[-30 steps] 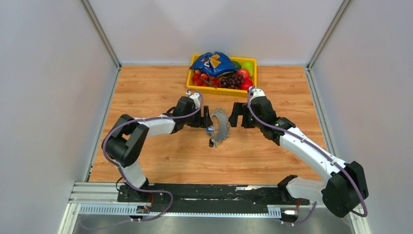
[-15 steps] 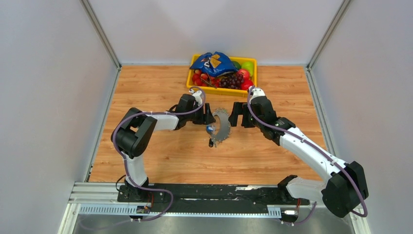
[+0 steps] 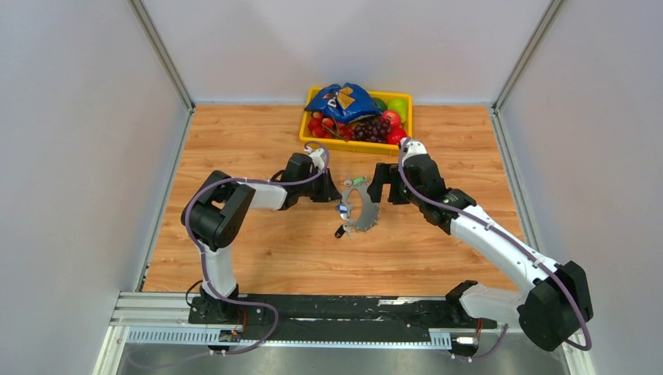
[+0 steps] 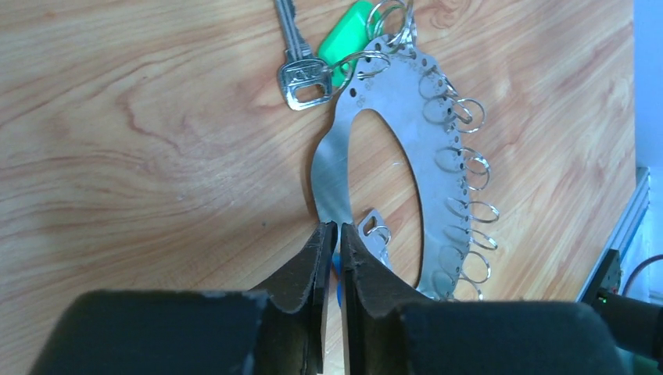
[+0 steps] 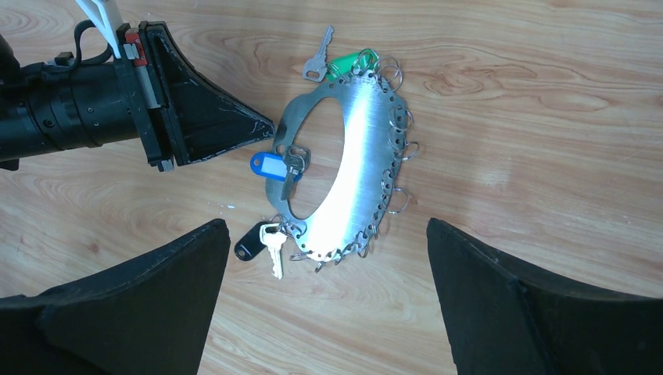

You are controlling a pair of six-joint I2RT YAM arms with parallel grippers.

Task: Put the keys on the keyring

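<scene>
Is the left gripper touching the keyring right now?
Touching. The left wrist view shows the left gripper closed on the thin edge of the keyring, which runs in between its fingertips; the right wrist view agrees.

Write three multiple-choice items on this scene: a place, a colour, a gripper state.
1. Where is the green tag? A at the keyring's end nearest the yellow bin; B in the bin; C in a gripper.
2. What colour is the middle tag, between the green one and the black tag? A red; B blue; C white.
3. The right gripper is: A shut on a key; B shut on the keyring; C open, empty.
Key: 1A, it lies at the far end; 2B, plainly blue in the right wrist view; 3C, its fingers stand wide apart, holding nothing.
</scene>
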